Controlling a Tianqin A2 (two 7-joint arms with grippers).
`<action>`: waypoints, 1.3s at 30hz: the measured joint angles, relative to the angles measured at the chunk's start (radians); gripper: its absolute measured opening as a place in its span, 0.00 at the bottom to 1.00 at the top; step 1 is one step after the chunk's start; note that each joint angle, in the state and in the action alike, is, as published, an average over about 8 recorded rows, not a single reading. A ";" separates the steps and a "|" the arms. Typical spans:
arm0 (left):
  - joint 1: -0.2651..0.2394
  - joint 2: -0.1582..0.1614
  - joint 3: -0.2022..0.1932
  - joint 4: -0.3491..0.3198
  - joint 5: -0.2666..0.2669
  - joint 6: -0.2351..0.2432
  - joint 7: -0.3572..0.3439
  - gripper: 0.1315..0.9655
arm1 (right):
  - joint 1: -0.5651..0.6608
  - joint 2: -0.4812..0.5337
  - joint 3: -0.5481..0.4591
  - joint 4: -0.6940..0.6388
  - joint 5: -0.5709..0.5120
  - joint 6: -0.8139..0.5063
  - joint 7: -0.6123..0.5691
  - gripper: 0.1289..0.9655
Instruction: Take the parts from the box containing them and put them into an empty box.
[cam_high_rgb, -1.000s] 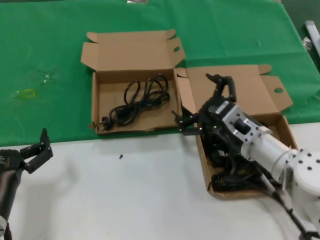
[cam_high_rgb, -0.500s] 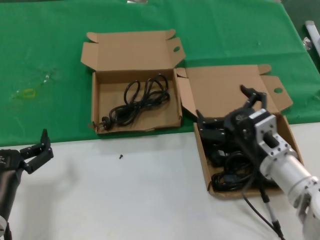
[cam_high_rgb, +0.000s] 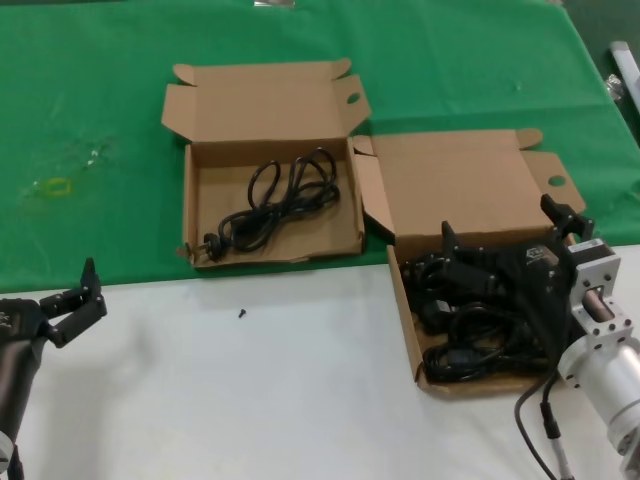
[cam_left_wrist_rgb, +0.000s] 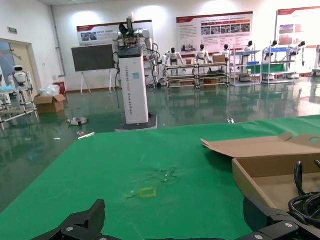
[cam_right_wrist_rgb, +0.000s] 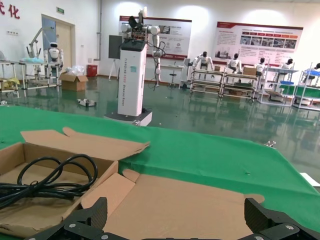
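The box with the parts (cam_high_rgb: 404, 322) lies at the right, lid open, with several black power cords (cam_high_rgb: 470, 335) piled in it. My right gripper (cam_high_rgb: 505, 232) hangs open and empty over its back part, above the cords. In the right wrist view the gripper (cam_right_wrist_rgb: 175, 222) faces that box's lid (cam_right_wrist_rgb: 190, 200). The other box (cam_high_rgb: 270, 258), with a ragged front wall, lies at the left on the green cloth and holds one coiled cord (cam_high_rgb: 275, 205). My left gripper (cam_high_rgb: 85, 295) is parked open at the near left; in the left wrist view (cam_left_wrist_rgb: 175, 222) it is empty.
A green cloth (cam_high_rgb: 100, 100) covers the far half of the table and bare white top (cam_high_rgb: 250, 400) the near half. A small black speck (cam_high_rgb: 241, 313) lies on the white. A yellow mark (cam_high_rgb: 55, 186) is at the far left.
My right gripper has moved right, farther over the right box, still open and empty. The left arm has not moved.
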 joint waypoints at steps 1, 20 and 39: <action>0.000 0.000 0.000 0.000 0.000 0.000 0.000 1.00 | -0.002 0.000 0.001 0.002 0.001 0.002 0.002 1.00; 0.000 0.000 0.000 0.000 0.000 0.000 0.000 1.00 | -0.004 0.000 0.002 0.003 0.001 0.004 0.004 1.00; 0.000 0.000 0.000 0.000 0.000 0.000 0.000 1.00 | -0.004 0.000 0.002 0.003 0.001 0.004 0.004 1.00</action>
